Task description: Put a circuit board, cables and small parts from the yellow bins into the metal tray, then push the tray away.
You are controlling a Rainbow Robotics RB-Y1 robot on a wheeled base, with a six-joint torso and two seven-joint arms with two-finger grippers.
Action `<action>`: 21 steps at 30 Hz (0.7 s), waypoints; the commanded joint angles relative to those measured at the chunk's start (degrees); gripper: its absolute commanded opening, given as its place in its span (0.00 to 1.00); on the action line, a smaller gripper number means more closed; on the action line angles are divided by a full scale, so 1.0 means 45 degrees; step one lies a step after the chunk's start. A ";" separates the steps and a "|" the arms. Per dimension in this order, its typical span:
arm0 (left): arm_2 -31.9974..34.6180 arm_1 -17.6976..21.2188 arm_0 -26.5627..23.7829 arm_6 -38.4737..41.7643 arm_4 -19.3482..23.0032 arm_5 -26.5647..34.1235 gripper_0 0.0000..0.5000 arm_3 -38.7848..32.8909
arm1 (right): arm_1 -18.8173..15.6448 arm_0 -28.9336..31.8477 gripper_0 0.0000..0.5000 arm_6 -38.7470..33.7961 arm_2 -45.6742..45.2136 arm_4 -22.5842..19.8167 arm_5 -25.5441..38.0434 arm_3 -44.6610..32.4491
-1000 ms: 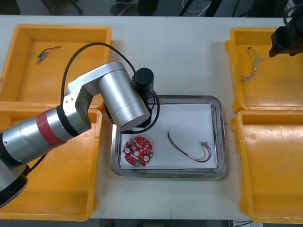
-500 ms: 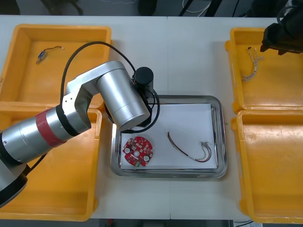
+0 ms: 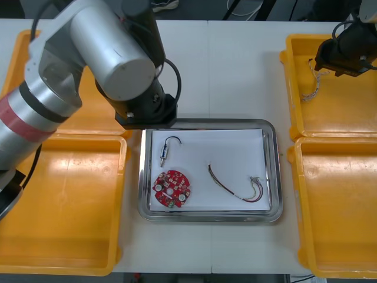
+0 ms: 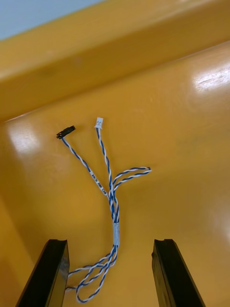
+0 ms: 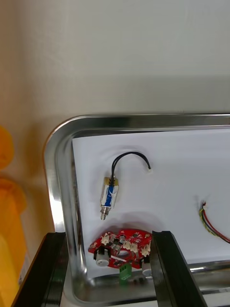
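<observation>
The metal tray (image 3: pixel 271 177), white inside, holds a round red circuit board (image 3: pixel 172 188), a red and yellow cable (image 3: pixel 235 187) and a small metal part (image 3: pixel 166 148) with a black lead. My left gripper (image 5: pixel 108 273) is open above the tray's far-left corner, with the board (image 5: pixel 122 247) between its fingers below and the small metal part (image 5: pixel 109 196) just beyond. My right gripper (image 3: pixel 330 59) hangs open over the far right yellow bin (image 3: pixel 341 118). The twisted blue and white cable (image 4: pixel 110 192) lies on the bin floor between its fingers (image 4: pixel 50 273).
My left arm (image 3: pixel 100 53) rises large over the far left yellow bin (image 3: pixel 15 88). The near left bin (image 3: pixel 59 206) and near right bin (image 3: pixel 339 206) flank the tray. Bare table lies beyond the tray's far rim (image 5: pixel 143 120).
My left arm has lifted and drawn back from the tray, uncovering the small metal part with its black lead. My right gripper has shifted left, over the blue and white cable.
</observation>
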 commanded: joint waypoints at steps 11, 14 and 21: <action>0.2634 0.2346 -0.0720 -0.4560 0.1792 0.0885 1.00 0.0792 | 0.0540 -0.0695 1.00 -0.0194 -0.0102 0.0387 -0.1272 0.1104; 0.3025 0.2463 -0.0740 -0.5615 0.1597 0.0728 1.00 0.1475 | 0.0559 -0.0695 1.00 -0.0155 -0.0102 0.0407 -0.1350 0.1358; 0.3279 0.2678 -0.1247 -0.8095 0.1167 -0.0053 1.00 0.3545 | 0.0598 -0.0676 1.00 -0.0136 -0.0102 0.0407 -0.1955 0.2042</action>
